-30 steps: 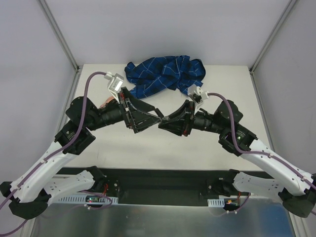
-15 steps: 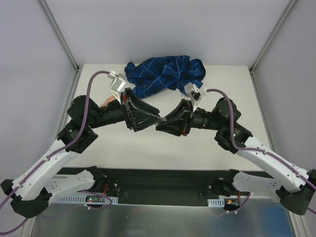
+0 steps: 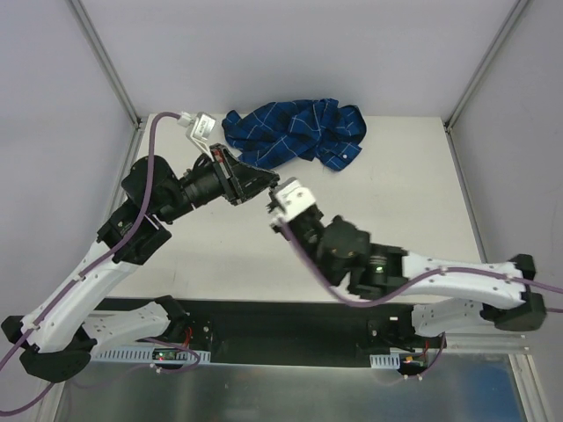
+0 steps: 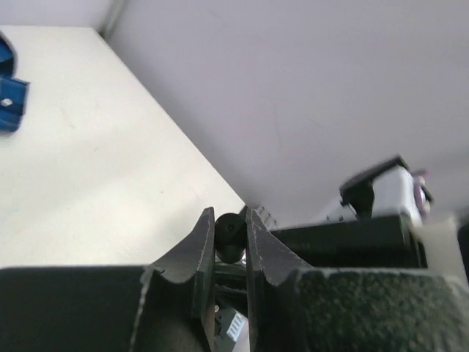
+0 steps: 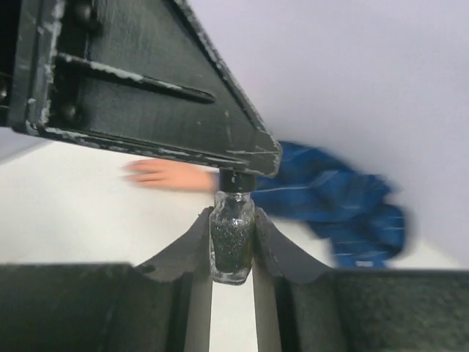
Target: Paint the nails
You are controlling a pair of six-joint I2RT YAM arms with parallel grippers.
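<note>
Beyond the right jaws, dummy hand

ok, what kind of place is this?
Likely a lab robot test cell: white table boxed in by plain panels, two arms bolted at its edge, staged props: dummy hand and bottle.

Blue white-checked sleeve, peach dummy hand, seemingly dark glittery bottle
</note>
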